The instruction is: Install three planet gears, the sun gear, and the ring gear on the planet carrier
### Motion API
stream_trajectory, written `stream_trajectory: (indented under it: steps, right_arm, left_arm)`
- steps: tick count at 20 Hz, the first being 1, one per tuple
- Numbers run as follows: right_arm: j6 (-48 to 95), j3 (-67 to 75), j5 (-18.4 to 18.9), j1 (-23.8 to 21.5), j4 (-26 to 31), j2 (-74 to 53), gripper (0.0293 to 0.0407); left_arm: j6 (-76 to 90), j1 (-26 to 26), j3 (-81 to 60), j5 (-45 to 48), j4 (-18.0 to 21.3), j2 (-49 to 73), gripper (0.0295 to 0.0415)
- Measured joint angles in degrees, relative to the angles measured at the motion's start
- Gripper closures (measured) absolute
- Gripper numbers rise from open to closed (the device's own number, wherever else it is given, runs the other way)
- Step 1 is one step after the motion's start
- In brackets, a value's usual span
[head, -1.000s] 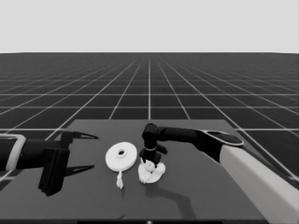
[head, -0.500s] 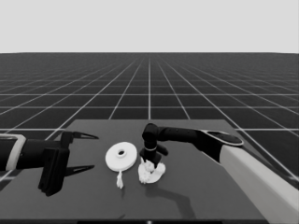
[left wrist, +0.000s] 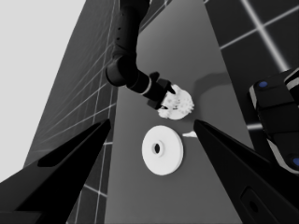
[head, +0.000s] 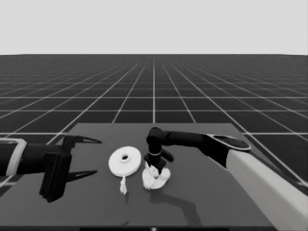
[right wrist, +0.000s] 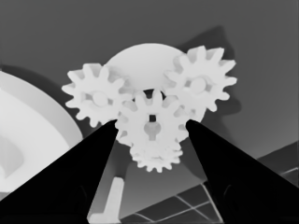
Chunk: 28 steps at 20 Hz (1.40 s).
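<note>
The planet carrier, the smaller round part [right wrist: 145, 65], lies near the table's middle with three planet gears [right wrist: 96, 98] on it and the central toothed sun gear [right wrist: 152, 123] held just above them, not yet meshed. My right gripper [right wrist: 152, 122] stands straight over the stack [head: 155, 180], and its two tips press the central gear's opposite sides. The ring gear, the larger round part [head: 125, 161], lies flat just left of the stack, apart from it. The left gripper [head: 89, 158] waits open over the table's left end, holding nothing.
A thin white piece [head: 123, 185] lies in front of the larger round part, close to the stack. The right arm's pale grey forearm [head: 260, 183] crosses the table's right side. Dark machinery with blue lights [left wrist: 275, 116] shows in the left wrist view.
</note>
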State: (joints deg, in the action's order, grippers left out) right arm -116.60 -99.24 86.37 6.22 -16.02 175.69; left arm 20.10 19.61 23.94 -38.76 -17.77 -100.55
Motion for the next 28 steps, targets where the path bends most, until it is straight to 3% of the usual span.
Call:
stream_trajectory:
  steps: [28]
  right_arm:
    - [-16.8,0.0,0.0,0.1,0.0,0.0,0.0391]
  left_arm:
    - [0.0,0.0,0.0,0.0,0.0,0.0,0.0326]
